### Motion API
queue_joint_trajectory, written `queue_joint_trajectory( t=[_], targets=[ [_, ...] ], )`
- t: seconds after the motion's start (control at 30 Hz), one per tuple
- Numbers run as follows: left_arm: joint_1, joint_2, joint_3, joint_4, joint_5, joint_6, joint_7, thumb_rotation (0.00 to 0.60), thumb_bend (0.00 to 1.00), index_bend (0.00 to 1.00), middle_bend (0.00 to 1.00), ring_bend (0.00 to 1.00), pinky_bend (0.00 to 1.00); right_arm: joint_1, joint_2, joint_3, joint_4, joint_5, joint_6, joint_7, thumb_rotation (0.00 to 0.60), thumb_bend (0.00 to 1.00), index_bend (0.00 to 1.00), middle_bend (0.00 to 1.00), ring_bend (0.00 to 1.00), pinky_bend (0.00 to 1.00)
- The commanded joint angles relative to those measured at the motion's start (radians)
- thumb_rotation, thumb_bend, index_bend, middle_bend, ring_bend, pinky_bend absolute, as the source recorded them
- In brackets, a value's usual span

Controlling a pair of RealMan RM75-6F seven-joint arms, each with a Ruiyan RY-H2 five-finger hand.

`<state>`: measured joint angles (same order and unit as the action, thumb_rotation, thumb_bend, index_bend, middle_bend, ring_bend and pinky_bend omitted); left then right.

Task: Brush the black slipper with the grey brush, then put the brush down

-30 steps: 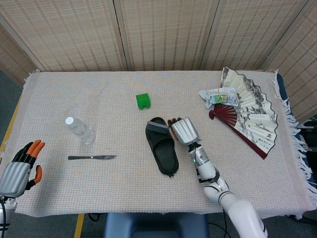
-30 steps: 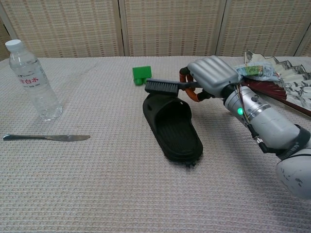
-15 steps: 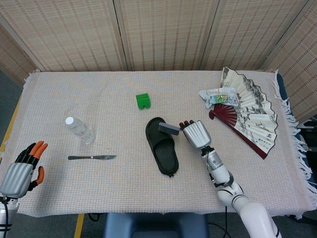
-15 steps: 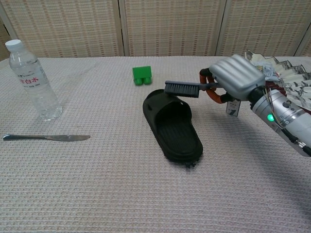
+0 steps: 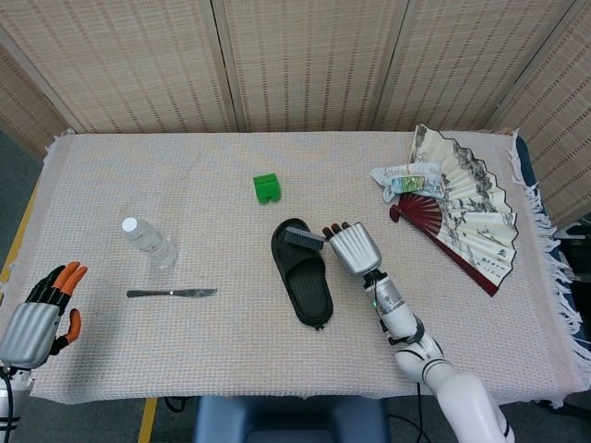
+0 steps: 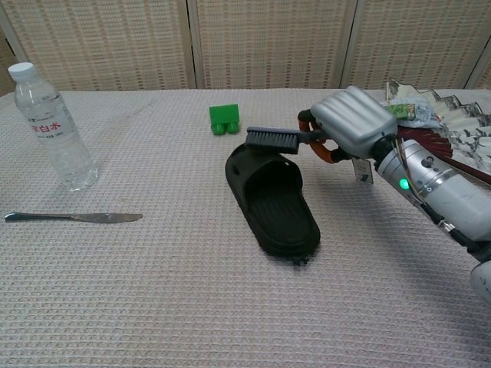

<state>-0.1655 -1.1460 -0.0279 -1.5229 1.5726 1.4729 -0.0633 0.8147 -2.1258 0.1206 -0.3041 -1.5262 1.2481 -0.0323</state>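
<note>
The black slipper (image 5: 305, 273) (image 6: 276, 201) lies mid-table, its strap end toward the back. My right hand (image 5: 350, 249) (image 6: 349, 123) grips the handle of the grey brush (image 5: 303, 237) (image 6: 272, 140). The bristle head hangs over the slipper's strap end, just above it or barely touching. My left hand (image 5: 39, 309) hovers above the table's front left edge with its fingers apart and nothing in it; the chest view does not show it.
A water bottle (image 5: 149, 242) (image 6: 53, 128) stands at the left, with a table knife (image 5: 172, 293) (image 6: 73, 218) in front of it. A green block (image 5: 266, 187) (image 6: 224, 119) sits behind the slipper. A folding fan (image 5: 466, 208) and a wrapped packet (image 5: 407, 178) lie at the right.
The right hand swung the brush rightward off the slipper's rear, then carried it back left over the strap end. The left hand barely shifted.
</note>
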Motion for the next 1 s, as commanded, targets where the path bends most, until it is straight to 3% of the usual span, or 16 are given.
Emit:
queue_joint_trajectory(
  t=[0.03,0.37,0.77,1.0],
  targets=[
    [0.001,-0.001,0.002,-0.001,0.003,0.001,0.005,0.6,0.71,0.0,0.0,0.0,0.15,-0.023,0.011,-0.015,0.0,-0.011,0.03,0.007,0.6,0.82,0.84,0.58,0.66,1.0],
    [0.0,-0.007,0.005,-0.007,0.005,-0.002,0.023,0.6,0.71,0.0,0.0,0.0,0.15,-0.084,0.071,-0.042,-0.055,-0.031,0.109,-0.02,0.6,0.82,0.84,0.58,0.66,1.0],
    [-0.006,-0.004,-0.001,-0.001,-0.006,-0.013,0.011,0.6,0.71,0.0,0.0,0.0,0.15,-0.008,0.023,-0.028,-0.021,-0.023,0.003,-0.065,0.6,0.82,0.84,0.58,0.67,1.0],
    [-0.005,-0.003,0.0,-0.002,-0.002,-0.007,0.009,0.6,0.71,0.0,0.0,0.0,0.15,-0.004,0.006,-0.022,0.007,-0.019,0.028,-0.039,0.6,0.82,0.84,0.58,0.67,1.0]
  ],
)
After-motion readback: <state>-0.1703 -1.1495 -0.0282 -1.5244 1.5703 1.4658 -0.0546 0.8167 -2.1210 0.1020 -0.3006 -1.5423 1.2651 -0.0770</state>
